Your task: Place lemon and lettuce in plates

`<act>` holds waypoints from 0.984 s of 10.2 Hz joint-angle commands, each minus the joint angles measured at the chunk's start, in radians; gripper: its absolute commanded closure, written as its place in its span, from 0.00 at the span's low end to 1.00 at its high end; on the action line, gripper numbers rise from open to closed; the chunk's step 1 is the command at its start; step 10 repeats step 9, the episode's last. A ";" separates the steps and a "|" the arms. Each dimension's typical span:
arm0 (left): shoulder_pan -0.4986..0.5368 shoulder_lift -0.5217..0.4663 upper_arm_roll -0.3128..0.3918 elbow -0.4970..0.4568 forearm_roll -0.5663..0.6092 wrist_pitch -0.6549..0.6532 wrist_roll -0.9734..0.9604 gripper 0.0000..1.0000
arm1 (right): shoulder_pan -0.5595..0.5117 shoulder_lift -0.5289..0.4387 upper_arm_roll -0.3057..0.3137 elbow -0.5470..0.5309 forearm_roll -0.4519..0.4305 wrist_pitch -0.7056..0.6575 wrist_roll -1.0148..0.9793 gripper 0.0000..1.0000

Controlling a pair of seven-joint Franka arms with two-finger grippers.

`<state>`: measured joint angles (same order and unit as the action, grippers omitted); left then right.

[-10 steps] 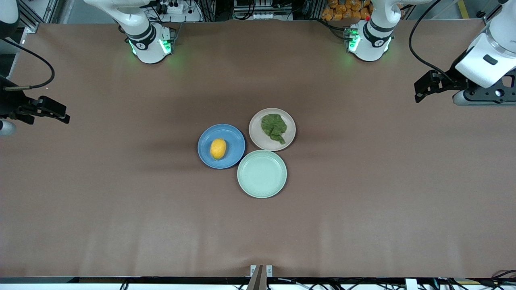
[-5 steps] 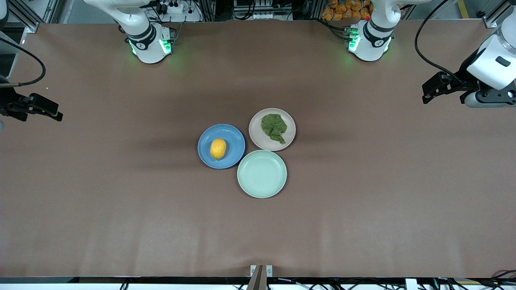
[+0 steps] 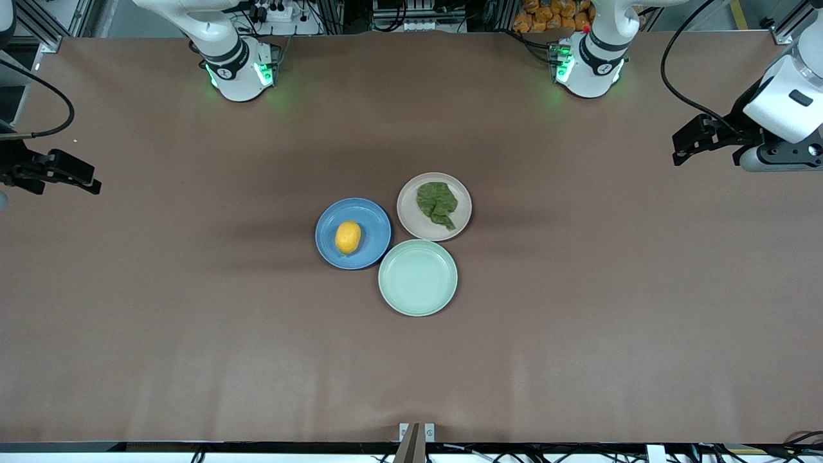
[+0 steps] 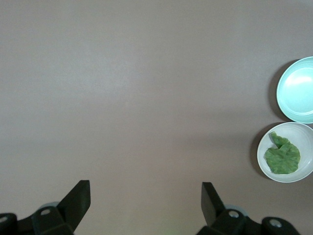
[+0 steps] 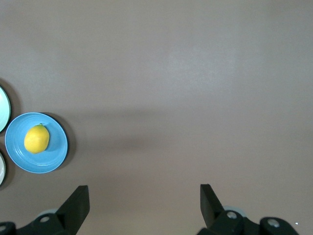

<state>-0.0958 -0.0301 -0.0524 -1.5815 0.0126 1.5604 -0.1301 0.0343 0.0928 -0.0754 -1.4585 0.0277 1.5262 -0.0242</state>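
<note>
Small yellow oval lemon (image 3: 348, 238) on blue round plate (image 3: 374, 218), frame centre; crinkled green lettuce leaf (image 3: 436, 203) on beige-pink plate (image 3: 407, 211). Task apparently complete. Left gripper (image 4: 146, 196) and right gripper (image 5: 145, 196) spread wide, empty, over bare table at frame edges.

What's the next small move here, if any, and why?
Probably none beyond holding both arms parked. The lemon already lies in the blue plate and the lettuce in the beige plate. The left gripper and right gripper are open and hold nothing, over bare table at their own ends.
</note>
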 commanded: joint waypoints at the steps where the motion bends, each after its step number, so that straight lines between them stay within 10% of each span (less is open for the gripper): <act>1: 0.007 0.002 -0.006 0.020 -0.010 -0.020 0.024 0.00 | 0.012 -0.018 -0.012 -0.013 -0.012 0.003 -0.008 0.00; 10: 0.005 0.001 -0.009 0.020 -0.008 -0.020 0.026 0.00 | 0.015 -0.015 -0.012 -0.013 -0.029 0.002 -0.008 0.00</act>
